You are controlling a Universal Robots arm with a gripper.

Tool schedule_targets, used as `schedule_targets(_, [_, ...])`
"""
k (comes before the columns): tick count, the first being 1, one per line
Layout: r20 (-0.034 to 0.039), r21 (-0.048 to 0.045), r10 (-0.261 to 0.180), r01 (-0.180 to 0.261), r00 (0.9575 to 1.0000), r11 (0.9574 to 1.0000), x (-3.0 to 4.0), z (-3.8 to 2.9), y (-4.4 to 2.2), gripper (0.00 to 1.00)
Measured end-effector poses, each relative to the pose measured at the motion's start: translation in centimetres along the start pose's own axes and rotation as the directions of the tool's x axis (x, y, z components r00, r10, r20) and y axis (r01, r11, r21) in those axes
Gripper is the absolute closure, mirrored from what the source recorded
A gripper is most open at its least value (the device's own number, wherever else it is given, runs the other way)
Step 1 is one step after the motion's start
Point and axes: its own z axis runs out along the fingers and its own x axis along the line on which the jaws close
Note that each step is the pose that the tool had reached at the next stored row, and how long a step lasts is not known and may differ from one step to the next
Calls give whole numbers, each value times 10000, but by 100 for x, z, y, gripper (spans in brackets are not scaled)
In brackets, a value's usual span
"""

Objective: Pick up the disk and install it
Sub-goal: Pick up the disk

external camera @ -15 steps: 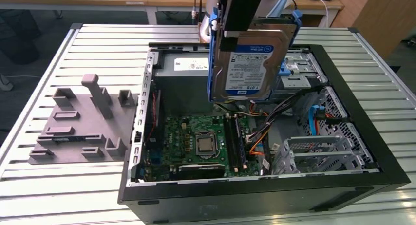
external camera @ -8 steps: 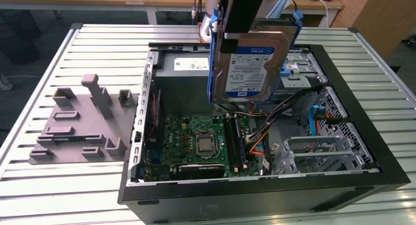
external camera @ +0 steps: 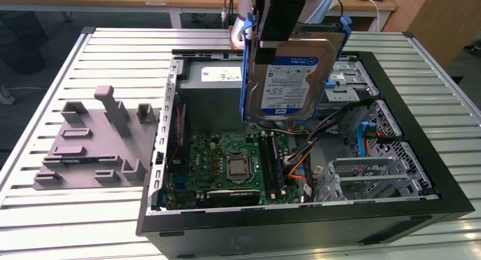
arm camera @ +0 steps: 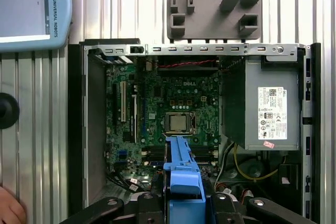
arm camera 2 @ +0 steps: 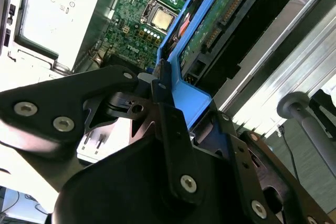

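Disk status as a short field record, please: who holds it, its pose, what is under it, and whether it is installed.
holder: gripper, shut on the disk at its blue carrier
pose: upright, label facing the exterior view
height: in the air, above the open computer case
beneath: roughly the motherboard
installed: not yet

Exterior view: the case [external camera: 301, 226] is seen obliquely from above, at middle range. First wrist view: it is looked into straight down. Second wrist view: set close against the disk [arm camera 2: 220, 19], aslant. The motherboard [external camera: 218, 153] is shared by all.
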Motion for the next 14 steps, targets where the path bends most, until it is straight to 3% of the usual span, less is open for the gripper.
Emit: schedule_targets(14, [0, 0, 0, 0, 10000, 10000, 100, 8, -3, 64])
